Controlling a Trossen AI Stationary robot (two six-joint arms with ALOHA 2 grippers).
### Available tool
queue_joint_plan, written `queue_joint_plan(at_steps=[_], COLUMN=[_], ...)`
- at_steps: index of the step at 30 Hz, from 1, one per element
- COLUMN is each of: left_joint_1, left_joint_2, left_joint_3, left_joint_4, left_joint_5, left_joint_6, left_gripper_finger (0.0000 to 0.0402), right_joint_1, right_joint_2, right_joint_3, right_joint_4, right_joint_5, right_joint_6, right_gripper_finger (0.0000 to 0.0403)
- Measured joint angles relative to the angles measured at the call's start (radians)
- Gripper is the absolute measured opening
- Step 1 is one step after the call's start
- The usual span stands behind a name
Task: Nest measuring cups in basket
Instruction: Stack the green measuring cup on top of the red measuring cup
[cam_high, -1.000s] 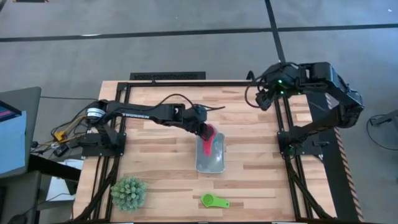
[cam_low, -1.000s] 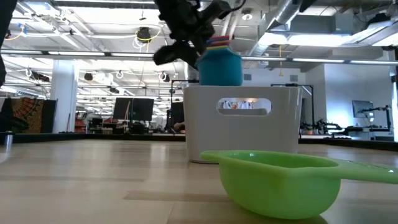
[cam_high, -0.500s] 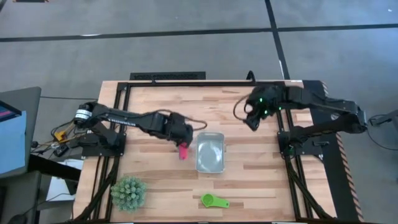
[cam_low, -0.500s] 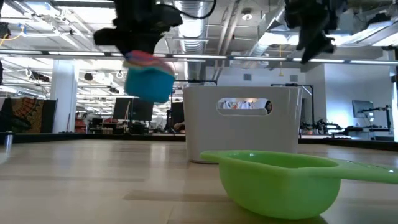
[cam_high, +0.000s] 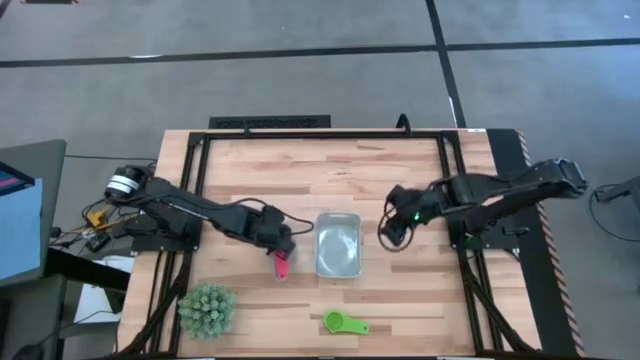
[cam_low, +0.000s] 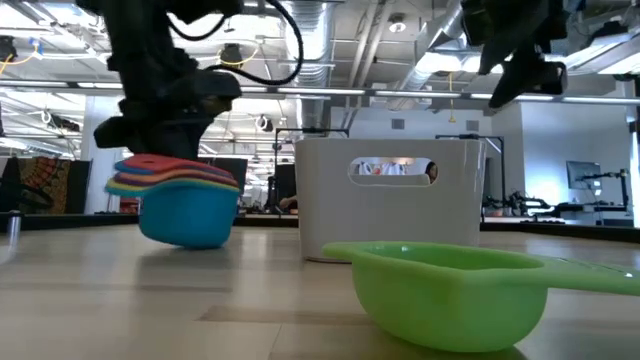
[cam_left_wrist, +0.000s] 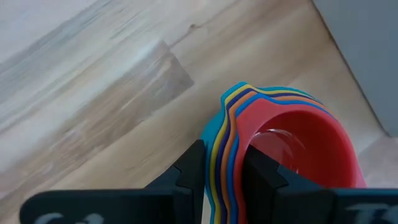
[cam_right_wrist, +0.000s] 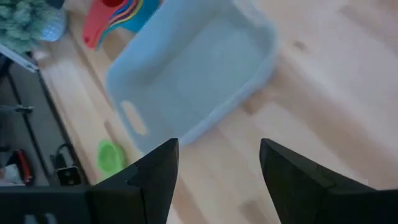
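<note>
A nested stack of measuring cups (cam_low: 185, 200), teal outermost and pink innermost, is at the basket's left side, in my left gripper (cam_left_wrist: 225, 177), which is shut on it. In the high view the stack (cam_high: 283, 264) shows pink below that gripper (cam_high: 281, 248). The pale grey basket (cam_high: 337, 245) stands on its base at mid-table with nothing in it. A lone green measuring cup (cam_high: 345, 323) lies on its bowl near the table's near edge. My right gripper (cam_high: 392, 232) hovers open just right of the basket, which shows ahead of it (cam_right_wrist: 193, 81). My left gripper pinches the stacked bowls' walls at the rim, one finger (cam_left_wrist: 189, 177) on the teal side and one (cam_left_wrist: 261, 177) on the pink side. It comes from above, slanting from the table's left. The stack (cam_low: 190, 215) sits tilted, low over the table; whether its bottom touches the wood, I cannot tell.
A spiky green plant ball (cam_high: 207, 310) sits at the table's near left corner. Bare wood lies far of the basket and between basket and green cup. Black frame rails run along the table's left, right and far sides.
My left gripper carried the stack from above the basket toward the table's left and near edge, then down to table level beside the basket. My right arm swung from the far right corner down toward the basket's right side.
</note>
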Motion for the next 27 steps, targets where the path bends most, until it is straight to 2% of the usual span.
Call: queue_joint_plan(at_steps=[6, 14, 17, 20, 27], left_joint_1=[-0.025, -0.021, -0.021, -0.019, -0.019], left_joint_2=[-0.042, -0.05, -0.05, -0.058, -0.152], left_joint_3=[-0.083, -0.092, -0.092, -0.092, -0.093], left_joint_4=[0.061, 0.071, 0.071, 0.079, 0.073], left_joint_5=[-0.026, -0.014, -0.01, -0.008, -0.02], left_joint_6=[0.056, 0.05, 0.063, 0.092, 0.127], left_gripper_finger=[0.0063, 0.0073, 0.0098, 0.0133, 0.0203], right_joint_1=[0.145, 0.276, 0.317, 0.368, 0.44], right_joint_2=[0.141, 0.339, 0.405, 0.471, 0.622], right_joint_3=[0.001, 0.001, 0.001, 0.015, 0.106], right_joint_4=[0.162, 0.42, 0.46, 0.496, 0.5], right_joint_5=[0.064, 0.094, 0.121, 0.197, 0.193], right_joint_6=[0.124, 0.258, 0.279, 0.277, 0.249], right_gripper_finger=[0.0249, 0.0249, 0.0249, 0.0249, 0.0249])
